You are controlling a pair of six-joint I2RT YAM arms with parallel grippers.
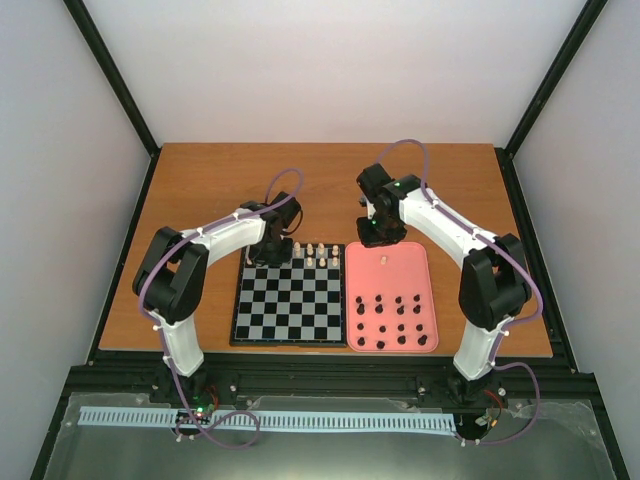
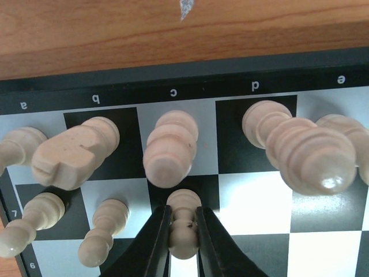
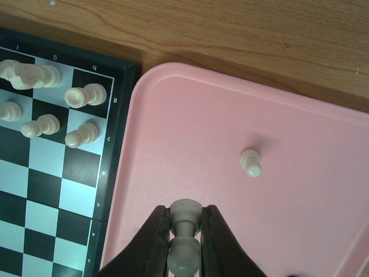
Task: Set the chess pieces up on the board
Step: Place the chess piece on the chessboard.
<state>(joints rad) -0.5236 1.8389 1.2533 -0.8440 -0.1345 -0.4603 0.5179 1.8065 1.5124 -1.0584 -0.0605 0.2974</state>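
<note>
- The left gripper (image 2: 183, 214) is loosening its hold on a cream pawn (image 2: 184, 231) at the low centre of the left wrist view. The pawn's foot is over the dark square just below the bishop (image 2: 170, 147) on the board (image 2: 253, 196).
- I can't tell whether that foot is seated or a touch above the square, so lower it straight down with no sideways drift.
- Centre the foot in its square before letting go.
- It's tight in there: the next pawn (image 2: 104, 231) stands to the left and the bishop is just above in frame. I'd part the fingers only a little and lift out vertically so neither gets clipped.
- The right gripper (image 3: 185, 210) is gripping a second pawn (image 3: 184, 234) at the bottom centre of its view, above the pink tray (image 3: 190, 133). A loose pawn (image 3: 251, 163) stands on the tray, up and to the right.
- The right arm had best hold over the tray until the left is clear, since the left wrist crowds the board's upper edge in the top view.
- The black pieces (image 1: 400, 320) sit in the tray's lower half, so there's plenty left to do.
</note>
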